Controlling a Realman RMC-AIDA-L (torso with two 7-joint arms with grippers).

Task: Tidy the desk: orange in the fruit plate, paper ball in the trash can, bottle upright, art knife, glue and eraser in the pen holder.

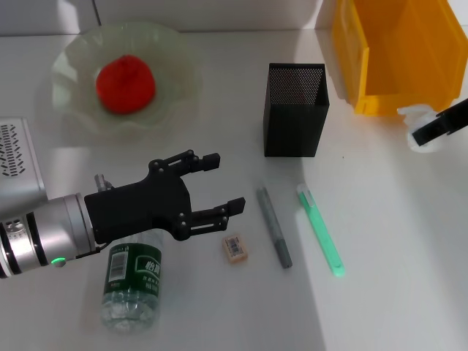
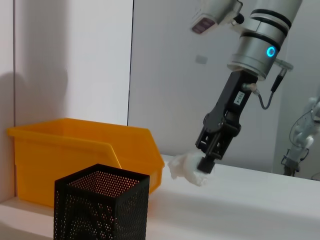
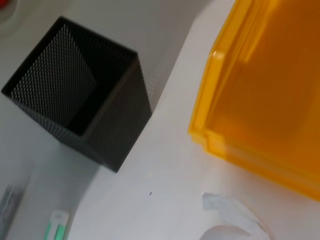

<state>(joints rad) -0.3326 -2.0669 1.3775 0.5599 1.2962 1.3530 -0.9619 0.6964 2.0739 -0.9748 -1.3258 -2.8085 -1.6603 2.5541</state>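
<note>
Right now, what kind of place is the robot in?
Probably a lab with a pretend desk. A pen holder, eraser and fruit plate sit on a white table, and another robot arm stands in the background.

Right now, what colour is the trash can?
Bright yellow; the trash can shows best in the left wrist view.

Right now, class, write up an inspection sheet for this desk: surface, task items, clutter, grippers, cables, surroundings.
Surface: white desk.
Task items: orange in fruit plate; bottle lying flat; eraser, grey pen-like tool, green knife on desk; pen holder looks empty; trash can behind.
Clutter: nothing beyond the task items.
Grippers: left gripper open above bottle; right gripper shut on paper ball.
Cables: one on right wrist.
Surroundings: white wall.
</note>
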